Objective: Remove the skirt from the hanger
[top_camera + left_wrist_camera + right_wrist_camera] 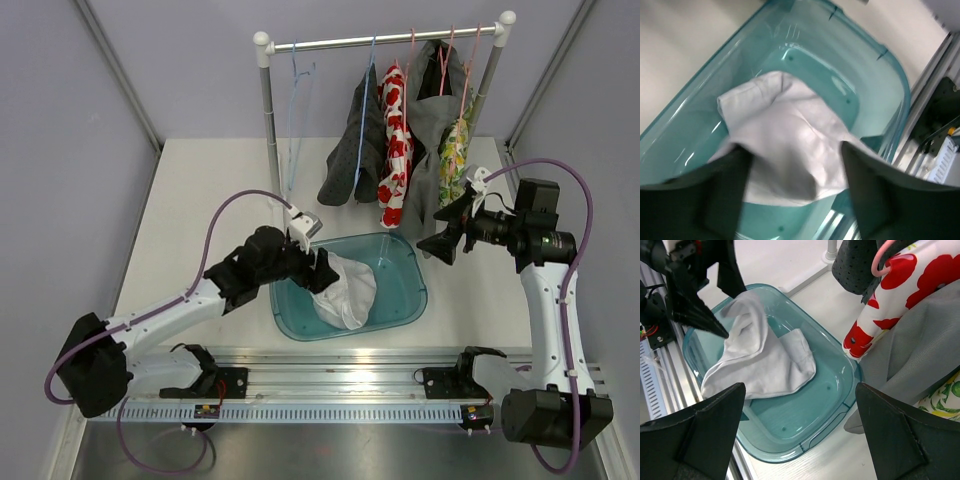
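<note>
A white skirt (350, 290) lies crumpled in a teal plastic basin (400, 310), off any hanger. My left gripper (322, 268) hangs over the basin's left side, jaws spread wide. In the left wrist view the skirt (785, 125) lies below and between the fingers of the left gripper (794, 150). In the right wrist view a fold of the skirt (760, 360) rises toward the left fingers (705, 315). My right gripper (450, 228) is open and empty, in the air right of the basin beside the hanging clothes. An empty blue hanger (298, 80) hangs on the rack.
A clothes rack (385, 40) stands at the back with a dark dotted garment (350, 150), a red-flowered one (395, 150), a grey one (432, 120) and a yellow-green one (455, 150) on hangers. The basin's rim (805, 450) lies under my right gripper (800, 387).
</note>
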Available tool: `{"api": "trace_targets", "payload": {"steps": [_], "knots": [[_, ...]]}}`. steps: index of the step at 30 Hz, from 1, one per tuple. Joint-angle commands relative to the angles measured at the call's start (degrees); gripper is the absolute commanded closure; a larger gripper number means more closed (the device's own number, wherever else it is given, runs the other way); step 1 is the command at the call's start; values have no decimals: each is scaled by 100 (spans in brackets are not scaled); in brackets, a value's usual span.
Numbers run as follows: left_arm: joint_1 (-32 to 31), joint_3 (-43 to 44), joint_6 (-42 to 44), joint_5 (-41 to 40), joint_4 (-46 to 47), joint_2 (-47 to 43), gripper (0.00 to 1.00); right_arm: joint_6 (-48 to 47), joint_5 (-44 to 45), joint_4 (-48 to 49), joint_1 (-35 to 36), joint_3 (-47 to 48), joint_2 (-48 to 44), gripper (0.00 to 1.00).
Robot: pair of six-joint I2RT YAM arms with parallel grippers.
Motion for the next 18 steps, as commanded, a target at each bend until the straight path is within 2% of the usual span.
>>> {"api": "trace_targets", "payload": {"steps": [1,5,8,11,12,16,17,18], "knots": [[-5,-168,114,228,291,-299,3,-295,-122,-668,-40,730,38,1],[-5,-186,306,70,45,-1133,1,-226,-236,-1268,-32,1704,415,0],[-5,-46,447,-185,-481,-1793,1,353,-141,-1295,222,2284,740,0],[-5,34,544,-640,-859,-2469,1,1056,1210,-1154,1354,2960,1222,0],[-5,43,544,-808,-1069,-2628,1,1336,1823,-1154,1923,3155,1382,1],[12,25,702,-1284,-1554,-3410,1,1936,2372,-1058,2690,4289,2313,0],[12,25,772,-1562,-1755,-3655,1,2250,2731,-953,2858,4665,2611,1],[4,34,790,-1670,-1861,-3779,1,2427,3509,-813,3008,4825,2744,0]]}}
